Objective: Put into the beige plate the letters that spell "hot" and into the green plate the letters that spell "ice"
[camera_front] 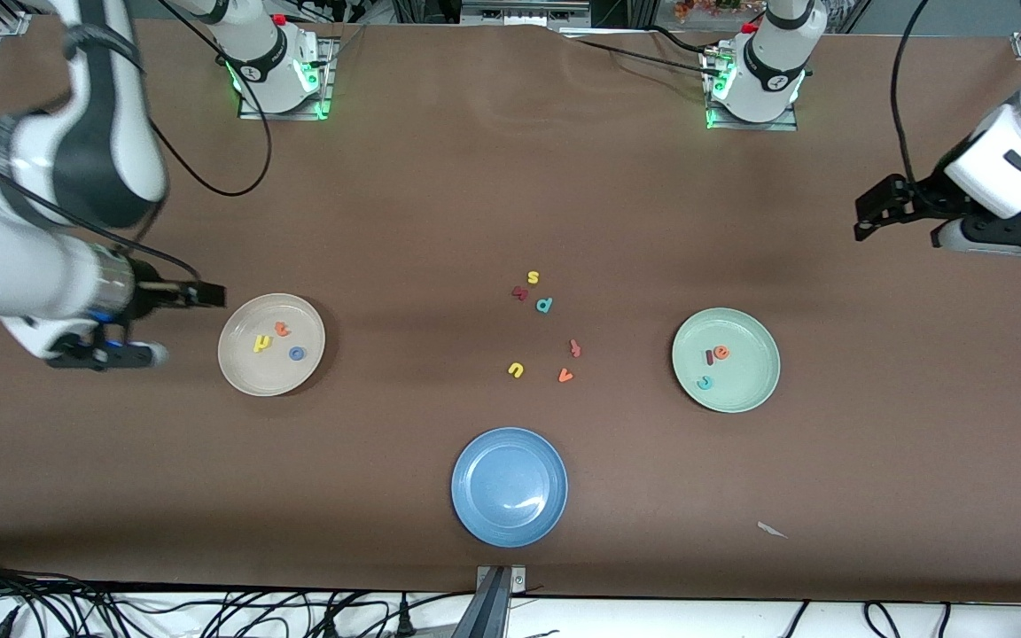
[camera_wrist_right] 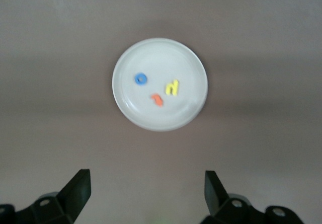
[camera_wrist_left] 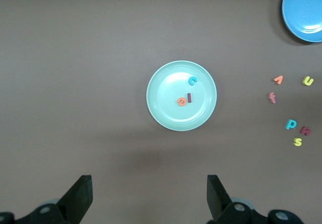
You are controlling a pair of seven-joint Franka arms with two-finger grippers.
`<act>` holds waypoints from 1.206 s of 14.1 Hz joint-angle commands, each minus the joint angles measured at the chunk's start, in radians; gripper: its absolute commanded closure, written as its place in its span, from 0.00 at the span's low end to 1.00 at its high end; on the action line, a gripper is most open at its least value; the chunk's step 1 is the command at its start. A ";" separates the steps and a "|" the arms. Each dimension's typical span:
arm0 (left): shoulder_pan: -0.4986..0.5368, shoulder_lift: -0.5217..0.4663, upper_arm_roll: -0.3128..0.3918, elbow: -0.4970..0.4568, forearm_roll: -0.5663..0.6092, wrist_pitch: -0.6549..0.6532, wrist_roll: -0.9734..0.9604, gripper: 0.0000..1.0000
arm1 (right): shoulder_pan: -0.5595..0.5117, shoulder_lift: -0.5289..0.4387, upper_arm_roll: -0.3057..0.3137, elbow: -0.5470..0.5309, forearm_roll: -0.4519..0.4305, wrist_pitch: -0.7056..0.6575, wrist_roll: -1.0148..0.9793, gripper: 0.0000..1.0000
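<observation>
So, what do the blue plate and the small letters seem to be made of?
Blue plate: probably glazed ceramic or glossy plastic, since a bright highlight shows on it. The letters, such as the yellow u: probably foam or soft rubber, matte, with flat colour and no shine.

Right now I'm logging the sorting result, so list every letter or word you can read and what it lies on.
"h", "o", "t": on the beige plate.
"i", "e", "c": on the green plate.
"s", "p", "u", "v", salmon "t": loose on the table.
Dark red letter beside the "s": too small to read.
The blue plate carries no writing.
</observation>
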 commanded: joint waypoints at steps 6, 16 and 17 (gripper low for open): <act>0.069 0.000 -0.078 -0.009 0.044 0.002 0.036 0.00 | -0.163 -0.261 0.174 -0.062 -0.103 -0.151 0.008 0.00; 0.079 -0.011 -0.101 0.021 0.015 -0.101 0.120 0.00 | -0.189 -0.357 0.209 -0.127 -0.106 -0.135 -0.001 0.00; 0.077 -0.013 -0.103 0.021 0.022 -0.100 0.111 0.00 | -0.188 -0.344 0.209 -0.124 -0.106 -0.135 -0.001 0.00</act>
